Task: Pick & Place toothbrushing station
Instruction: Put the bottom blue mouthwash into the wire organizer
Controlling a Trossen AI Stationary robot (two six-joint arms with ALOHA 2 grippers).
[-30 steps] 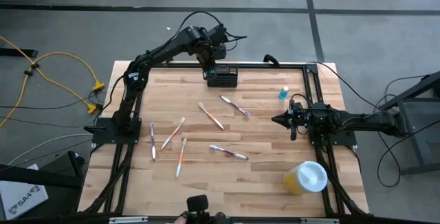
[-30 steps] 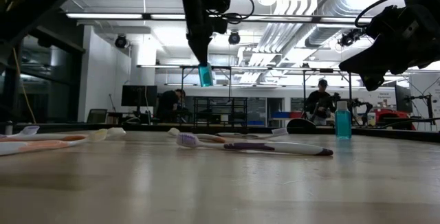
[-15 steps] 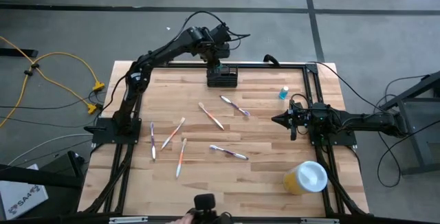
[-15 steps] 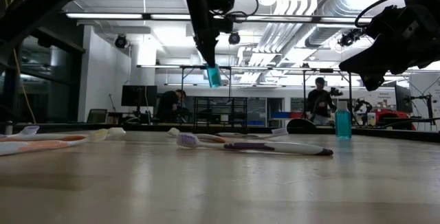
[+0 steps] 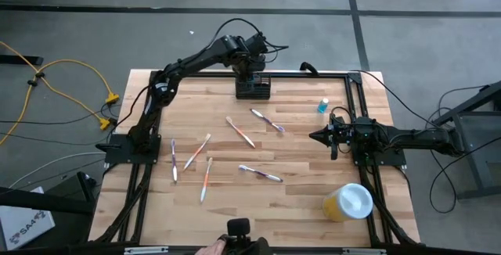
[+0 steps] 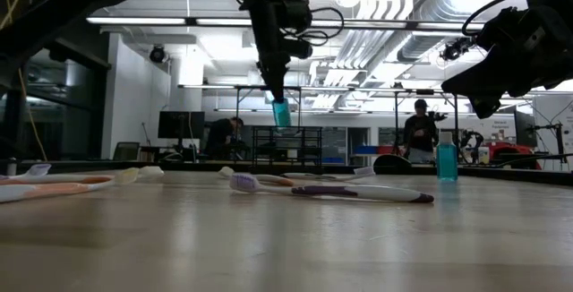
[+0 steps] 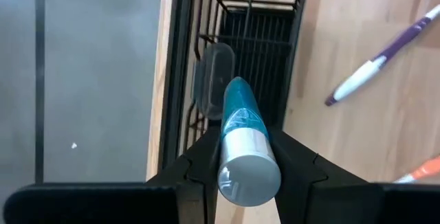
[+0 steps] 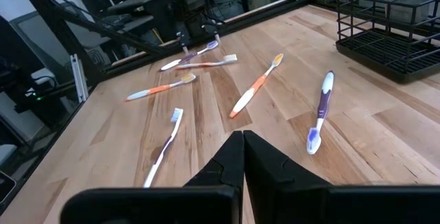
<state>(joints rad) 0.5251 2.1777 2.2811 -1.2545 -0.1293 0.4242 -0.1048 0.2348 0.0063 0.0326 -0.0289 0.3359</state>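
My left gripper (image 7: 249, 162), jaws slightly apart, clamps a teal tube (image 7: 242, 135) above the black wire caddy (image 5: 253, 87) at the table's twelve o'clock edge; released off-centre, I judge, the tube could strike a wire and fall outside.

Six toothbrushes scattered flat on wooden table (image 5: 297, 200): purple-white one (image 5: 267, 120) near middle, orange-white one (image 5: 241, 132) just beside it, another purple-white (image 5: 260, 174) toward front. Three more at left: purple (image 5: 174, 159), white-orange (image 5: 197, 152), orange (image 5: 206, 178). Small blue bottle (image 5: 322, 106) upright near right rail. Yellow cup, white lid (image 5: 347, 202) (standing upright) at front right corner. Yellow cable (image 5: 55, 71) on floor.
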